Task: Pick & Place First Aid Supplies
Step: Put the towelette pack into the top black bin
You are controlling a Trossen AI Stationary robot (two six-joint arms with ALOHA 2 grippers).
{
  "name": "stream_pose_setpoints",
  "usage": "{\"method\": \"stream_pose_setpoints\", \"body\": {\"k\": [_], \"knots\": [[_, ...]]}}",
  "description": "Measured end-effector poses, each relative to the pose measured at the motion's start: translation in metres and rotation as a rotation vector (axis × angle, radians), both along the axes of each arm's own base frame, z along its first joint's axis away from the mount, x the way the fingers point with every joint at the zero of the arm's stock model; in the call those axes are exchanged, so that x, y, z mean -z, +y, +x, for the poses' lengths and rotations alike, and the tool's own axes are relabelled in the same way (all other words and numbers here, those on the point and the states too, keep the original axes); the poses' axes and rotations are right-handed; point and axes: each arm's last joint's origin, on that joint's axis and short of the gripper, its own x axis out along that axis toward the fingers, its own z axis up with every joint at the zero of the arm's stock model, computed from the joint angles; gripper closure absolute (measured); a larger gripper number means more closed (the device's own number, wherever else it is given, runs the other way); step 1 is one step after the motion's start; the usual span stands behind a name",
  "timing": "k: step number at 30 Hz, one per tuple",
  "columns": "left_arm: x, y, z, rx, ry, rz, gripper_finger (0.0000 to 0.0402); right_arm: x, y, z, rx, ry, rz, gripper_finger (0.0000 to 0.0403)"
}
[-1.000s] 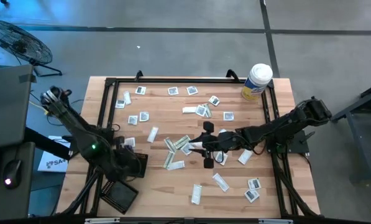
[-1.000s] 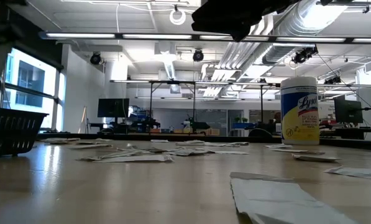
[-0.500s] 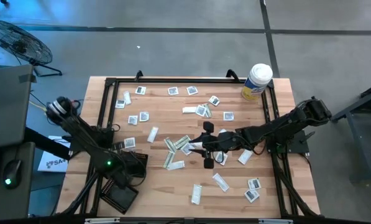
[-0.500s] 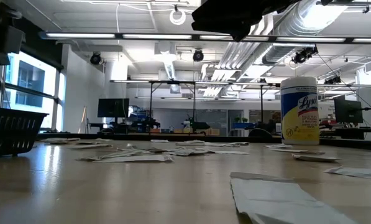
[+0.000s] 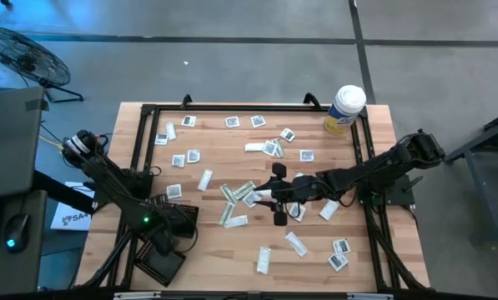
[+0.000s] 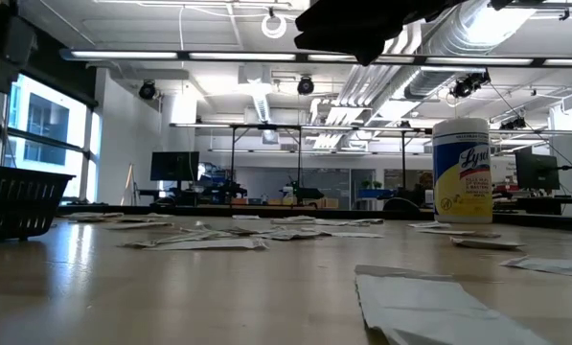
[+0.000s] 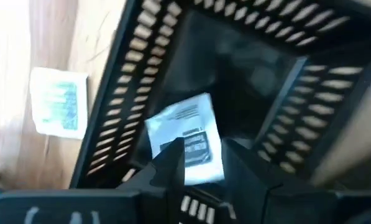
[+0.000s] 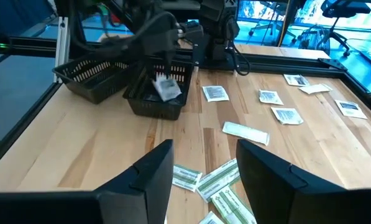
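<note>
Small flat packets lie scattered over the wooden table (image 5: 232,250): white-grey pads (image 5: 193,156), white strips (image 5: 296,243) and pale green ones (image 5: 240,192). My left gripper (image 5: 175,227) hangs over a black mesh tray (image 5: 187,211) at the table's near left and is opening to let go of a white square packet (image 7: 185,134). My right gripper (image 5: 275,195) hovers open above the packets at mid table, with pale green strips (image 8: 217,180) between and below its fingers. My left gripper releases the white square packet from between its two fingers (image 7: 173,158), coming from above. The packet (image 8: 166,87) is coming free below the fingers, over the inside of the mesh tray (image 8: 154,106).
A second black mesh tray (image 5: 161,263) sits beside the first, at the table's near left corner. A white canister with a yellow label (image 5: 344,108) stands at the far right corner. A black frame rail (image 5: 140,150) runs around the table top.
My left arm has lowered its gripper a little over the mesh tray and is still moving. The right arm has kept still.
</note>
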Motion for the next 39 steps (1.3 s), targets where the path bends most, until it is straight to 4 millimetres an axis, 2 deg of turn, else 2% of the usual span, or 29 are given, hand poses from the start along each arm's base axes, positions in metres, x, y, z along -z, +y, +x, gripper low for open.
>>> {"method": "stream_pose_setpoints", "body": {"k": [7, 14, 21, 28, 32, 39], "knots": [[-0.019, -0.010, 0.009, 0.076, -0.063, -0.035, 0.0295, 0.000, 0.000, 0.000, -0.024, 0.002, -0.008, 0.0237], [-0.022, -0.008, 0.013, 0.073, -0.176, 0.066, 0.0295, 0.005, 0.010, 0.000, -0.055, 0.012, -0.028, 0.0238], [-0.024, -0.004, 0.016, 0.090, -0.293, 0.202, 0.0295, 0.047, 0.017, 0.017, -0.082, 0.147, -0.026, 0.0238], [-0.031, 0.001, 0.018, 0.116, -0.424, 0.355, 0.0295, 0.084, 0.016, 0.038, -0.110, 0.403, -0.047, 0.0240], [-0.039, 0.005, 0.018, 0.099, -0.534, 0.447, 0.0295, 0.096, 0.009, 0.048, -0.083, 0.489, -0.081, 0.0253], [-0.046, 0.007, 0.020, 0.062, -0.670, 0.551, 0.0295, 0.115, -0.003, 0.055, -0.085, 0.552, -0.091, 0.0279]]}}
